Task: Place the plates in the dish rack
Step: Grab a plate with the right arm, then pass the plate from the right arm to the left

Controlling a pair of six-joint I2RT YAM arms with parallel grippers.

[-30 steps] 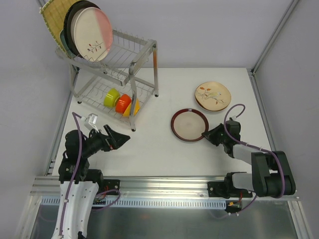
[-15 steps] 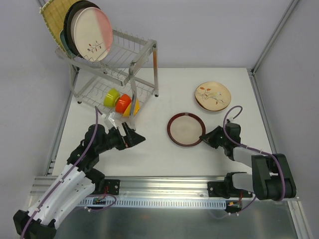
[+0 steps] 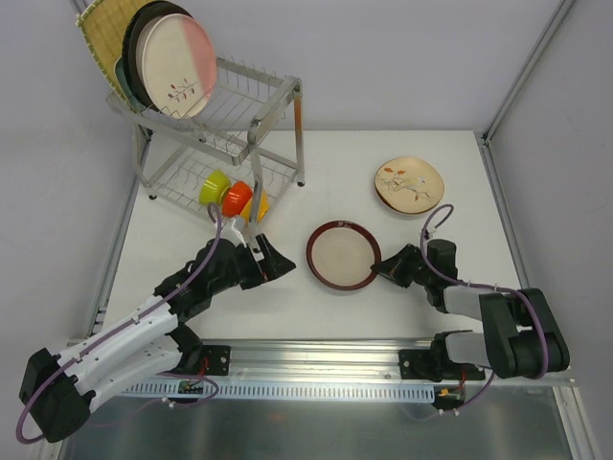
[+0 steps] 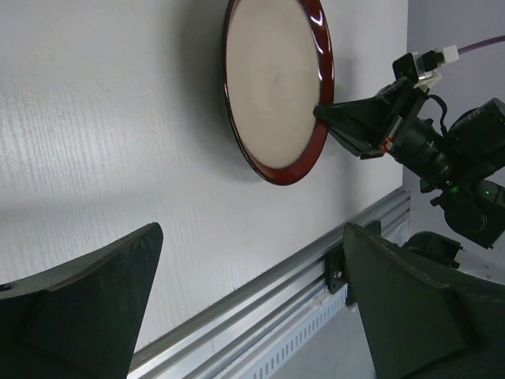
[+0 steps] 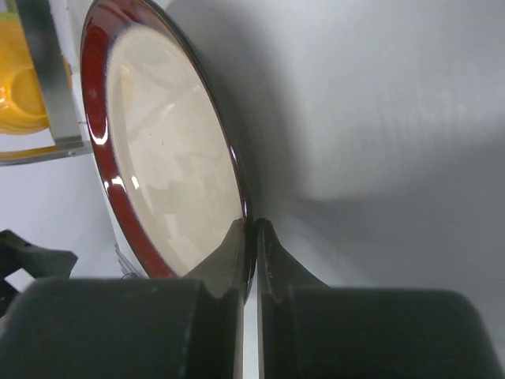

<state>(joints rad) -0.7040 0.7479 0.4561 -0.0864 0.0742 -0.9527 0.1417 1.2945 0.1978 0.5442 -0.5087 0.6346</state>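
Slid leftward over the white counter [image 3: 335, 172] within the last second: dark-rimmed plate [image 3: 342, 255], dragged by its rim in the right claw [image 3: 377, 267].
From above: left claw [image 3: 276, 257] swung out from its base to just beside that plate, spread wide, gripping nothing. Probably setting up a handover toward the dish rack [image 3: 257, 134] at far left, with upright plates [image 3: 172, 67] already on its top tier and small bowls [image 3: 233, 197] below; floral plate [image 3: 409, 185] flat at far right, not yet loaded. From the left wrist: round, shallow, glossy red-brown rim around a matte cream centre, tilted up. From the right wrist: fingers pressed together on the thin rim, glaze catching highlights.
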